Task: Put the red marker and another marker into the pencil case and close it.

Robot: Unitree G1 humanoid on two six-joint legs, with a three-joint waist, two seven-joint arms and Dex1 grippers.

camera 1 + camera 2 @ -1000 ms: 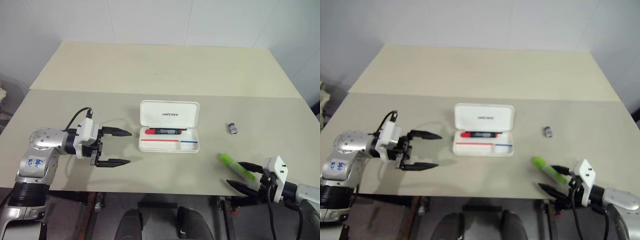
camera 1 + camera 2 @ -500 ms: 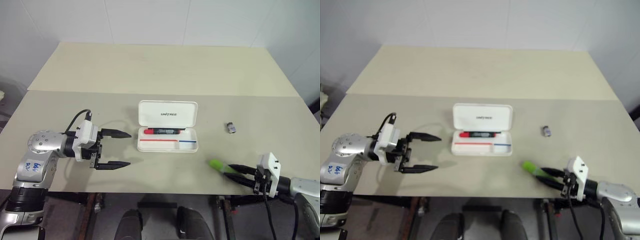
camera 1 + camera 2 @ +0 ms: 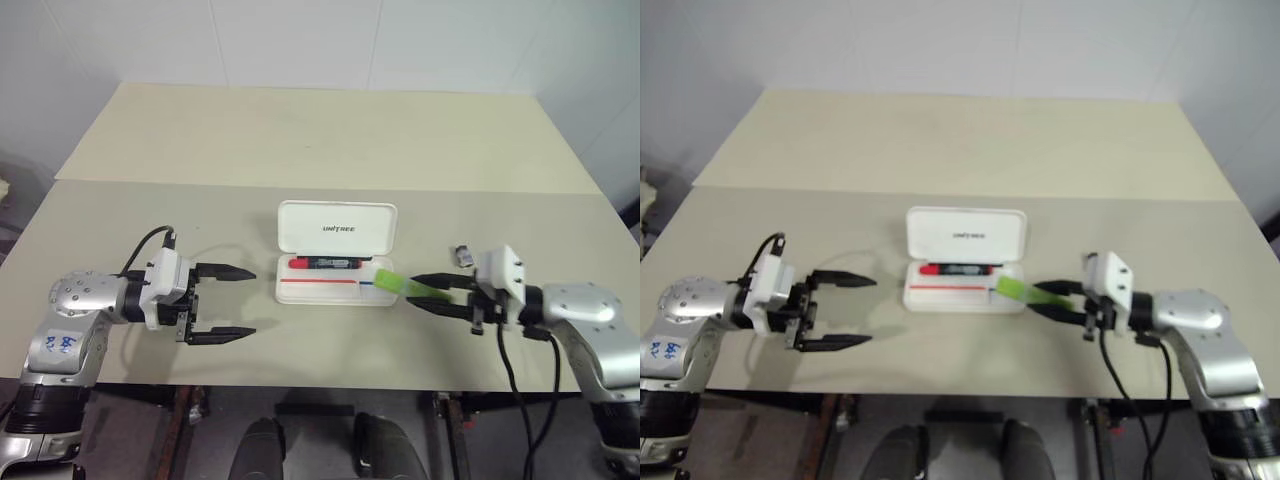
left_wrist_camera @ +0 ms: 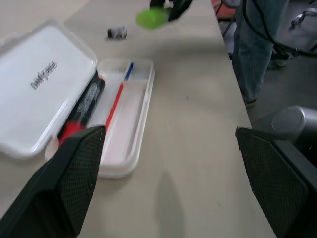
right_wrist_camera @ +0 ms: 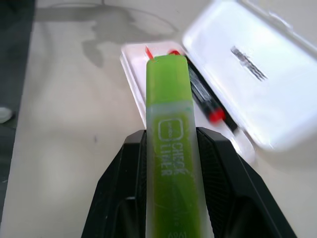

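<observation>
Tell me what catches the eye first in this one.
The lime-green highlighter, clamped in the right pincer, is held just off the right end of the open white case mid-table. The red marker already lies in the case's tray. The left pincer is open, off the case's left side.

The pencil case [image 3: 337, 252] lies open mid-table, lid propped on its far side, the red marker [image 3: 328, 263] inside. At its right end the right gripper [image 3: 422, 291] clamps the green highlighter [image 3: 397, 283], tip over the case's corner. Left of the case, the left gripper [image 3: 228, 301] hangs with fingers spread. A small dark object [image 3: 464, 255] sits further right.
</observation>
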